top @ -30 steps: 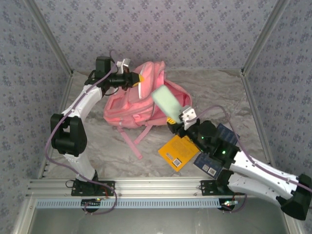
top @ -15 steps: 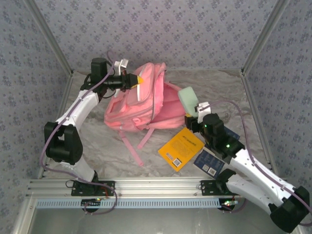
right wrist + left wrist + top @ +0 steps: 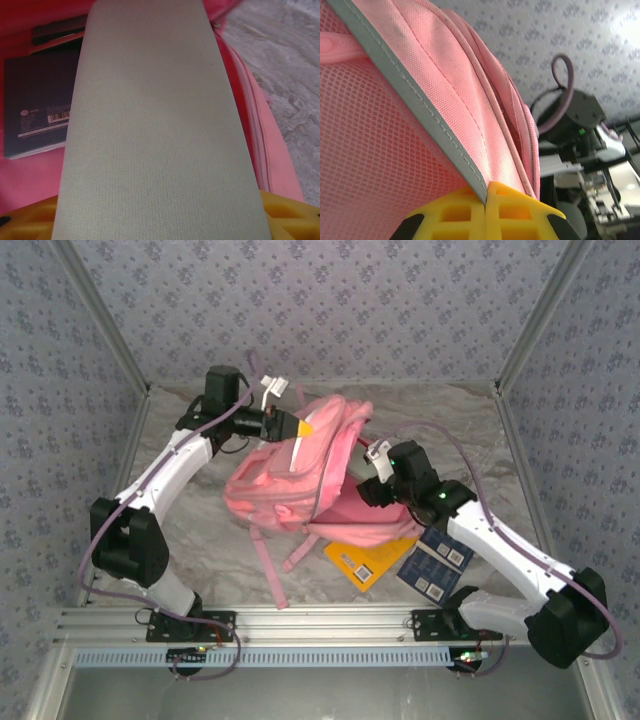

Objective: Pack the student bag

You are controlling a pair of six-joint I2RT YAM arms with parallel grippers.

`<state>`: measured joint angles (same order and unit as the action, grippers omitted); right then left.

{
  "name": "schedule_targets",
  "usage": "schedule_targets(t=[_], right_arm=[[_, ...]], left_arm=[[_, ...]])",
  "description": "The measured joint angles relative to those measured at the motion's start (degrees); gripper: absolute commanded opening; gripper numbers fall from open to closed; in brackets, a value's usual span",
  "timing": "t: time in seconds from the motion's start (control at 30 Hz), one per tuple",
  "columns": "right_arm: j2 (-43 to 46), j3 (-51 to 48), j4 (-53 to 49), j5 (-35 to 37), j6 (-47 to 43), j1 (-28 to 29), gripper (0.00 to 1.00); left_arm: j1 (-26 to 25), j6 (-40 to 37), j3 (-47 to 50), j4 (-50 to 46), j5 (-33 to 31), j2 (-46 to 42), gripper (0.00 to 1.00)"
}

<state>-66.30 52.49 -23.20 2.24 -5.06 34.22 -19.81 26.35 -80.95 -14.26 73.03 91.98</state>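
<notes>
Two hands | left hand (image 3: pixel 486 202) pinching student bag (image 3: pixel 285 490) rim | right hand (image 3: pixel 368 480) gripping pale case (image 3: pixel 155 125) in its opening

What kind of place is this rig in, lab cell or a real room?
Likely a staged robot test booth, not a home: patterned walls box in a table, two arms bolted to an aluminium rail, bag and books as props.

A lab test booth: patterned wall panels (image 3: pixel 320 300), aluminium rail (image 3: pixel 330 620), marbled tabletop (image 3: pixel 450 405).
</notes>
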Motion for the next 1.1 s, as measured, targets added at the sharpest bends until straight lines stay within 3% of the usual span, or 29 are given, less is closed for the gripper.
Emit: schedule_targets(t=[0.2,0.37,0.57,0.8,1.0,1.1], right_arm=[[-6.14,0.44,0.20,-1.64,-2.99,-0.37,0.30],[-8.24,-0.02,6.32,-1.62,-2.16,-0.61,0.31],[-17.53,3.37,12.85,0.42,-0.04,-0.72,0.38],[-31.89,16.35,15.67,3.32,2.62,0.94,0.73],[-35.04,18.93,18.21,13.51,3.54,3.19,0.87],[-33.40,15.45,20.65,19.39,3.56,3.06,0.89]], left_arm=[[-0.72,-6.32,0.00,-4.42,2.71,0.00,0.00],[-0.72,-8.92,0.00,-5.77,3.69,0.00,0.00],[-0.83,-12.94,-2.25,-9.77,3.65,0.44,0.00],[-0.76,-18.27,-5.73,-14.27,3.76,3.02,0.00],[-0.39,-20.57,-5.97,-15.96,4.63,3.61,0.00],[-0.42,-21.00,-6.03,-16.02,5.09,3.72,0.00]])
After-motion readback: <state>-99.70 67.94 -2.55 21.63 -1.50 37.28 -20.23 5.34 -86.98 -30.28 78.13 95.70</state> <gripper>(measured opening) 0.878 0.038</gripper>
